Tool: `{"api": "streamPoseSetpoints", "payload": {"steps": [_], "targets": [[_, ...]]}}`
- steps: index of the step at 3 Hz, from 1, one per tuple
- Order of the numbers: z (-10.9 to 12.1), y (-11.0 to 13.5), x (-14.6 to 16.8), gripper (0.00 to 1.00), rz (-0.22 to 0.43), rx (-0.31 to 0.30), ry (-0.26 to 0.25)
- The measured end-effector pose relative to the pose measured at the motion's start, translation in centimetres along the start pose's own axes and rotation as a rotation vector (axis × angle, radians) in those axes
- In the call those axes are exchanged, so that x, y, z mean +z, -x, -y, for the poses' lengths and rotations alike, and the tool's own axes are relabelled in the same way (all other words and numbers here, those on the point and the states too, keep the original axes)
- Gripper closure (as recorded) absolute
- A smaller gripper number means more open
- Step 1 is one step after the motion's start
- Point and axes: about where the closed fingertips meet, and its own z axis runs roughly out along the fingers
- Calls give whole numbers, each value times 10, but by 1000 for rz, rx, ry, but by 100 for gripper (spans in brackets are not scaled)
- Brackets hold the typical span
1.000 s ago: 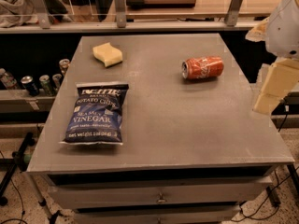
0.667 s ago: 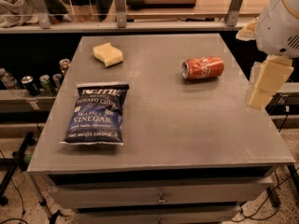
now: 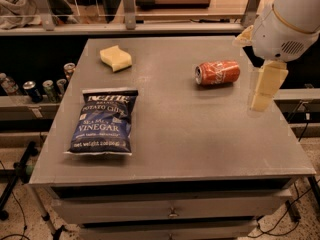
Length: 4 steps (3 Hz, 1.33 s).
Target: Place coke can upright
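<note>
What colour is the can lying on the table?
Red coke can, camera view; the hand hovers to its right.

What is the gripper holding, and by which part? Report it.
Nothing. The gripper hangs at the right edge of the grey table, apart from the small red aluminium coke can, which lies there on its side.

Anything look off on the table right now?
The coke can lies on its side at the back right of the table, silver top facing left, not upright. The hand hangs over the right edge, apart from it. The chip bag lies flat, the yellow sponge sits back left; nothing spilled.
</note>
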Motion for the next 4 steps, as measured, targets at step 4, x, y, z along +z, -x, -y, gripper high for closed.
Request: {"api": "streamPoseSetpoints", "payload": {"steps": [4], "targets": [[72, 8, 66, 0, -70, -117, -79]]}}
